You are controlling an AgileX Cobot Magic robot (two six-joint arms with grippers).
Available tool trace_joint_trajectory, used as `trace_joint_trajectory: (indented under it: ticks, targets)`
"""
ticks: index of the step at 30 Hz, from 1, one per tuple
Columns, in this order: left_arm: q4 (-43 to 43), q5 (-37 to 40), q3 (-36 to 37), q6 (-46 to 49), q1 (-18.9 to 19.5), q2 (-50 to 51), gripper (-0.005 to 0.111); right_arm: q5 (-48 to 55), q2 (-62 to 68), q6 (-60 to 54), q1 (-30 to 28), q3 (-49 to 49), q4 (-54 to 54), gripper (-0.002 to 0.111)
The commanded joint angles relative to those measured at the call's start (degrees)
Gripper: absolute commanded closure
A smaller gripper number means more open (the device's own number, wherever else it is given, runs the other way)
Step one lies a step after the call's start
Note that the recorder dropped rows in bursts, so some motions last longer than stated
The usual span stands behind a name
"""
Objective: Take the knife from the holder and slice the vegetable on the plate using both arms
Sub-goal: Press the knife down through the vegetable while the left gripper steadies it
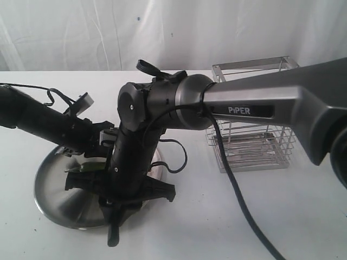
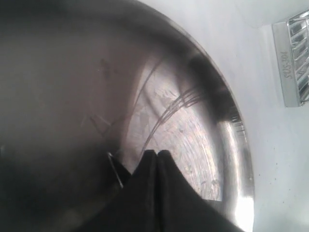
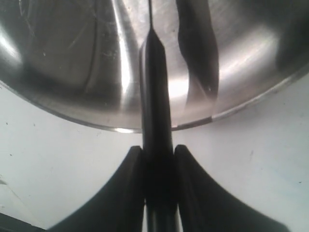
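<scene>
The shiny steel plate [image 1: 54, 200] lies at the front left of the table. The right arm [image 1: 255, 103], marked PiPER, reaches across and bends down over the plate's near rim. My right gripper [image 3: 157, 150] is shut on the black handle of the knife [image 3: 155, 96]; the thin blade points edge-on over the plate [image 3: 72, 63]. The left arm [image 1: 43, 119] comes in from the left. My left gripper [image 2: 157, 153] hangs low over the plate [image 2: 193, 125], fingers pressed together with nothing showing between them. The vegetable shows in part between the arms.
The wire holder [image 1: 255, 146] stands to the right of the plate, behind the right arm; its steel rim [image 2: 289, 63] shows in the left wrist view. Black cables trail across the white table. A white curtain hangs behind.
</scene>
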Motion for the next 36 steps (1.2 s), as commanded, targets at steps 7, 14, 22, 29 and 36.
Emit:
trace_joint_trajectory:
  ticks: [7, 14, 22, 29, 36]
  targets:
    - [13.9, -3.5, 2.5, -5.7, -0.7, 1.4, 0.107, 1.0, -0.2, -0.8, -0.2, -0.5, -0.8, 0.108]
    - [13.9, -3.5, 2.5, -6.1, -0.7, 1.4, 0.107, 0.2, -0.2, 0.0, 2.5, -0.4, -4.3, 0.108]
    - [13.9, -1.5, 2.5, -6.3, -0.7, 1.4, 0.107, 1.6, 0.3, 0.7, 3.3, -0.3, -6.7, 0.108]
    - [12.3, 0.2, 2.5, -6.5, -0.5, 0.3, 0.107, 2.7, 1.5, 0.3, 4.0, 2.5, -6.1, 0.108]
    - [16.4, 0.1, 2.5, -8.2, -0.5, -0.8, 0.107, 3.5, 0.9, 0.1, 4.0, 2.7, -6.4, 0.108]
